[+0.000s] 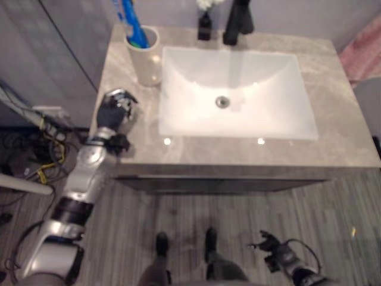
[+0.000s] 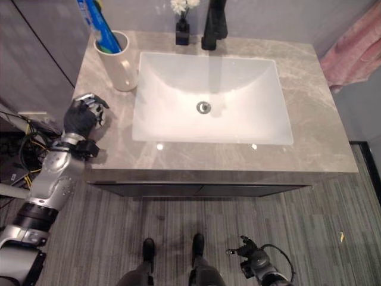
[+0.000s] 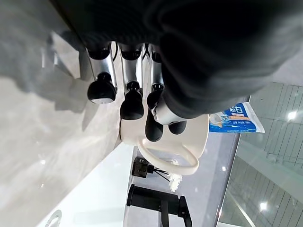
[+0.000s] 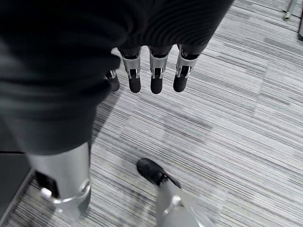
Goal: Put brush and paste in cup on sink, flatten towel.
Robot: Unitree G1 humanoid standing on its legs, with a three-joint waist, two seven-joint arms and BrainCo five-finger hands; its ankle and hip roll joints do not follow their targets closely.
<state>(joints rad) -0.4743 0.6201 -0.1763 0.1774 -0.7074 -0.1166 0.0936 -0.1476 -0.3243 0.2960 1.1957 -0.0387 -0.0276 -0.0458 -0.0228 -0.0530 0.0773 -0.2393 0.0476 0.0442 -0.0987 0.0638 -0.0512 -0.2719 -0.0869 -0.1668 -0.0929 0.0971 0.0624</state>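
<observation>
A cream cup (image 1: pixel 143 56) with a handle stands on the counter's far left corner, beside the white sink basin (image 1: pixel 238 95). A blue toothpaste tube (image 2: pixel 98 27) sticks up out of it; I cannot tell a brush apart from it. My left hand (image 2: pixel 83 116) hovers over the counter's left edge, in front of the cup and apart from it, fingers loosely bent and holding nothing. Its wrist view shows the cup (image 3: pixel 199 137) and the tube (image 3: pixel 236 120) past the fingertips. A pink towel (image 2: pixel 348 56) hangs at the far right. My right hand (image 4: pixel 151 71) hangs low over the floor, relaxed and empty.
A black faucet (image 1: pixel 238 24) and a small black vase (image 1: pixel 204 24) with white flowers stand behind the basin. The grey stone counter (image 1: pixel 333 119) has bare surface right of the basin. Cables (image 1: pixel 36 137) lie on the floor to the left.
</observation>
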